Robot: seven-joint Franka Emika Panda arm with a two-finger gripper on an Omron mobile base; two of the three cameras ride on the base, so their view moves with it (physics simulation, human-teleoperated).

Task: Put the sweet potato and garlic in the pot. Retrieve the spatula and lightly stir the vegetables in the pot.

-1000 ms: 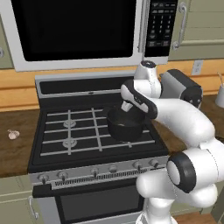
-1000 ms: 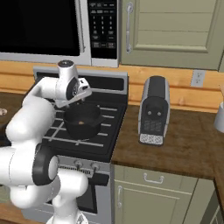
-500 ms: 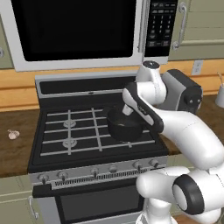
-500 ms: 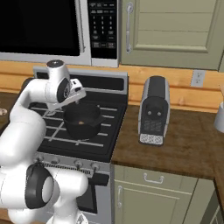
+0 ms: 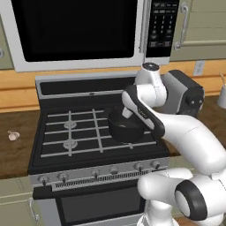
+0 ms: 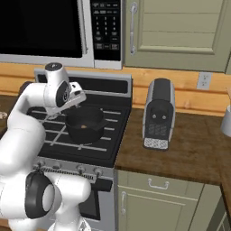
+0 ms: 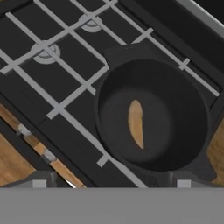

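Note:
The black pot stands on the stove's front right burner. The orange-brown sweet potato lies on its bottom, and it shows as a small orange spot in the right base view. My gripper hovers just above the pot's near-left rim, open wide, with nothing between its fingers. The garlic rests on the wooden counter left of the stove, far from the gripper. The spatula is out of view.
A grey boxy coffee machine stands on the counter right of the stove. A microwave hangs above the stove. A pale cup sits at the far right. Control knobs line the stove front.
The arm's elbow has moved lower in both base views while the hand shifted slightly over the pot. The gripper stays open and the sweet potato stays in the pot.

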